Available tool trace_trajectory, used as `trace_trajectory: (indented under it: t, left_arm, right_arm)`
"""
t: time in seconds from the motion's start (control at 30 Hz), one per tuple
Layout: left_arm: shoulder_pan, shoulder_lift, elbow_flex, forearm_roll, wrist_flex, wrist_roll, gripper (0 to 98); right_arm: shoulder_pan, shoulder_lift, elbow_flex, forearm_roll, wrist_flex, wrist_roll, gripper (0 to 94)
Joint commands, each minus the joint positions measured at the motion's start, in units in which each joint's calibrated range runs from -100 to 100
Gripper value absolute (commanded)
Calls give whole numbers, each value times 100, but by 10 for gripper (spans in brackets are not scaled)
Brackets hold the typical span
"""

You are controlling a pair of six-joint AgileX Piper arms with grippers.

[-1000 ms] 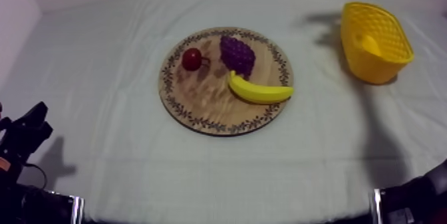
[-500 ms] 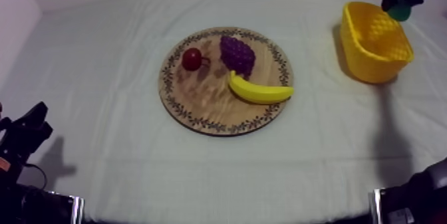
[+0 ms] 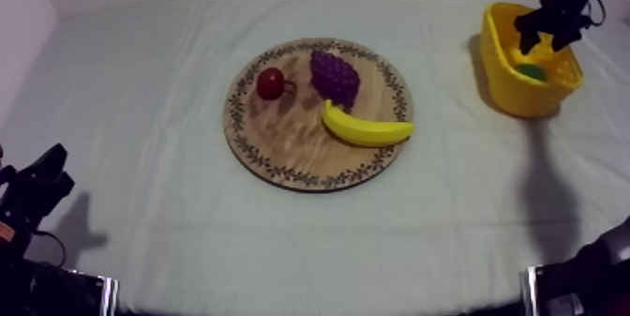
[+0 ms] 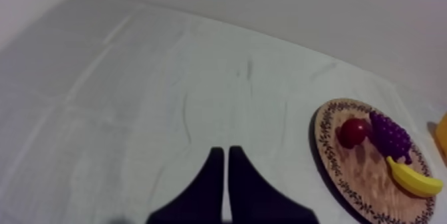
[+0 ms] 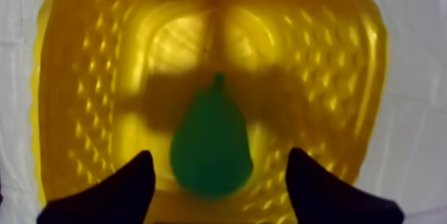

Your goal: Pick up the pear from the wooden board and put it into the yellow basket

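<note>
The green pear [image 3: 532, 71] lies inside the yellow basket [image 3: 511, 95] at the far right of the table. My right gripper [image 3: 542, 40] hovers over the basket, open, with nothing held. In the right wrist view its two fingers [image 5: 113, 193] stand wide apart above the pear [image 5: 211, 143], which rests on the basket floor [image 5: 86, 94]. My left gripper [image 3: 42, 179] sits low at the left edge, far from the board. Its fingers [image 4: 223, 150] lie together as a narrow wedge, shut on nothing.
The round wooden board [image 3: 291, 142] in the table's middle carries a banana [image 3: 366, 127], purple grapes [image 3: 335, 76] and a small red fruit [image 3: 270, 82]. The same board [image 4: 362, 173] lies to the right of my left gripper across bare cloth.
My right gripper came in from the far back right, down over the basket. The pear it carried now lies in the basket and the fingers have opened. The left arm stayed still.
</note>
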Motion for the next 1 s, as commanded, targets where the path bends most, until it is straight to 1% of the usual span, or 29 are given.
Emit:
trace_trajectory:
  t: [0.0, 0.13, 0.27, 0.57, 0.73, 0.97]
  left_arm:
    - [1, 2, -2, -3, 0, -1, 1]
    - [1, 2, -2, -3, 0, -1, 1]
    - [1, 2, -2, -3, 0, -1, 1]
    - [1, 2, -2, -3, 0, -1, 1]
    - [1, 2, -2, -3, 0, -1, 1]
    - [1, 2, -2, -3, 0, -1, 1]
  right_arm:
    - [-6, 22, -4, 4, 8, -4, 690]
    - [-23, 13, -45, 10, 9, -6, 762]
    - [-34, -119, -110, -2, 52, 3, 785]
    - [-83, -901, -178, -35, 133, 5, 619]
    - [-109, -1713, -6, -177, 144, 88, 565]
    - [-152, -3189, 780, -365, -204, 165, 406]
